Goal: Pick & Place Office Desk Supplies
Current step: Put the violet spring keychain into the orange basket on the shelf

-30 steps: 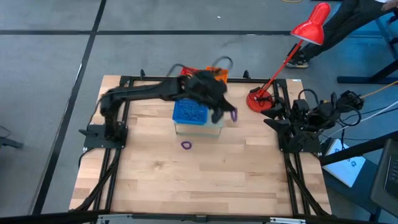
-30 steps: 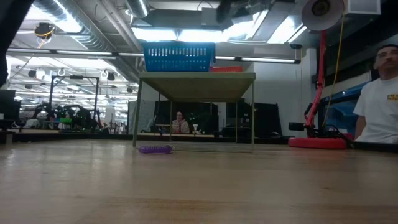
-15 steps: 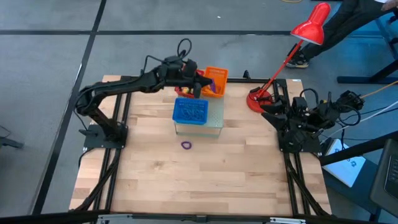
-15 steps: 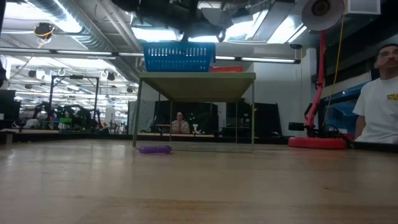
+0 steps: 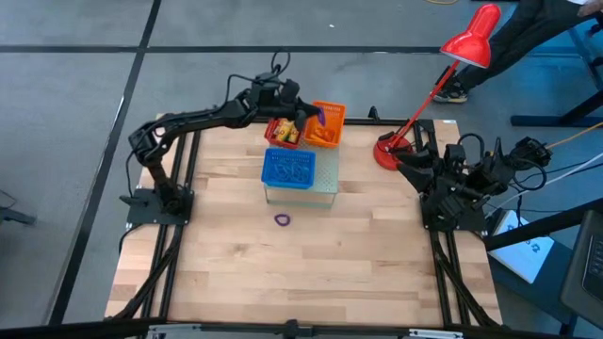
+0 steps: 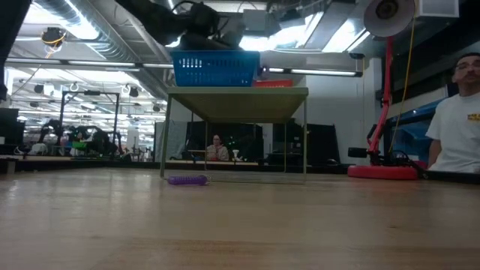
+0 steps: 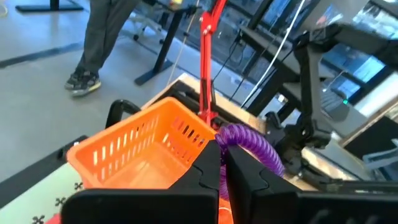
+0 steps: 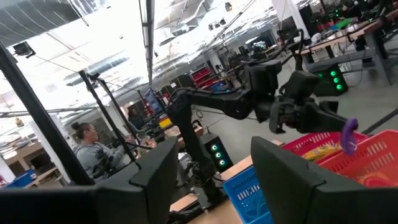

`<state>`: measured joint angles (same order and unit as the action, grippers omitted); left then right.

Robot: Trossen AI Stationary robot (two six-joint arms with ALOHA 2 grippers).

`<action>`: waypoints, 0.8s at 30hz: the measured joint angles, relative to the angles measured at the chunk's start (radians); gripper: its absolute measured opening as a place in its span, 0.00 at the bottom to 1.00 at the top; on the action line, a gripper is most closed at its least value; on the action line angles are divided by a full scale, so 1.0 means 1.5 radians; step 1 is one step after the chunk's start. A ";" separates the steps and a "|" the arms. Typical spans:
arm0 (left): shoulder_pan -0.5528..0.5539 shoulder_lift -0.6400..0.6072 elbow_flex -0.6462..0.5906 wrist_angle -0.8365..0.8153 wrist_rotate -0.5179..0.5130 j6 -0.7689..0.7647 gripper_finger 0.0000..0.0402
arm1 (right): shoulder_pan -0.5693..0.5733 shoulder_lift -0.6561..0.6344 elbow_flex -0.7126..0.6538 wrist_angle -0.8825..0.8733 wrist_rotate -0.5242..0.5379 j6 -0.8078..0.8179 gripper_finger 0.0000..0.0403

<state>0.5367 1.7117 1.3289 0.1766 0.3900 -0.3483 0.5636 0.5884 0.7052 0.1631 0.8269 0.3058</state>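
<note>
Two purple loops to track: held purple loop [image 7: 249,140] pinched in the clenched left gripper [image 5: 308,117], up over the orange basket [image 5: 328,125] at the 12 o'clock edge of the table [image 5: 236,273]; loose purple loop [image 5: 282,219] flat on the wood near centre, just at 6 o'clock of the stand [image 5: 325,185] carrying the blue basket [image 5: 288,168]. Looks like the drop step, release not yet made. From the left wrist view: held loop sticking out sideways past the fingertips, close to the basket's far rim, so no opening yet. Shift toward the basket's middle first, then lower until the tips sit below the rim line, then spread the jaws fully in one go. Probably light and springy, so expect a bounce from any real height, or a cling to one pad; pause briefly after release, then lift straight up. Mind the red basket [image 5: 281,134] touching or just beside the orange one at its 9 o'clock: easy to land in the wrong bin. Mind also the red lamp [image 5: 471,42], base near at 3 o'clock of the orange basket; no wide swing that way. Right gripper [image 8: 211,168] parked at the table's 3 o'clock edge, jaws spread, grasping nothing, well apart from the work; leave there. Afterwards, loose loop next, with a path clear of the stand.
</note>
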 joint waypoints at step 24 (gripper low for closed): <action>-0.028 0.014 0.166 -0.235 -0.061 0.134 0.49 | 0.000 0.000 0.000 -0.002 -0.003 0.018 0.51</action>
<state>0.4947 1.7322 1.5778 -0.1762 0.2979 -0.1479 0.5638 0.5884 0.7052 0.1602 0.8221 0.3328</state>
